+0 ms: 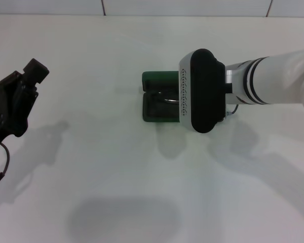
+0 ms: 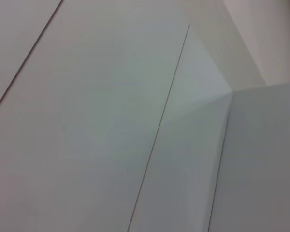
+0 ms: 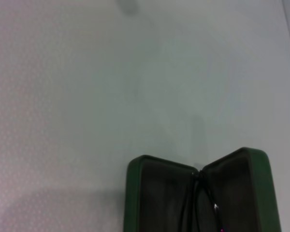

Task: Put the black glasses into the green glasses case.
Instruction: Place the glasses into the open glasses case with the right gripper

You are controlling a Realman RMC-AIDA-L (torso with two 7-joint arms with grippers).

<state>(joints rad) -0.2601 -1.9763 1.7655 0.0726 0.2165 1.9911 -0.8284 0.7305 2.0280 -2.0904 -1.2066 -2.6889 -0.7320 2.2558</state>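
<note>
A plain white table (image 1: 116, 202) fills nearly the whole head view, matte and unmarked apart from soft grey shadows in the lower half. Along the top edge runs a pale wall (image 1: 182, 6) with thin dark seams between its panels. The left wrist view shows only flat white panels (image 2: 87, 121) crossed by thin dark lines, meeting at a corner in the upper right of that frame.

At the far left of the head view, about mid-height, hangs the left gripper (image 1: 12, 104), a black blocky unit with a cable trailing toward the lower left corner. Whether its fingers are apart or together cannot be told.

Centre, slightly above mid-height, lies one green glasses case (image 1: 159, 98), open flat on the table, its two dark-lined halves side by side. In the right wrist view the case (image 3: 253, 188) sits in the lower right of the frame, and one pair of black glasses (image 3: 199, 203) lies inside it along the hinge; only thin dark frame parts show.

Right of centre, the right gripper (image 1: 202, 91) hovers directly over the case's right portion, its white arm reaching in from the right edge. Its fingers are hidden beneath its own body, so their spread cannot be told.
</note>
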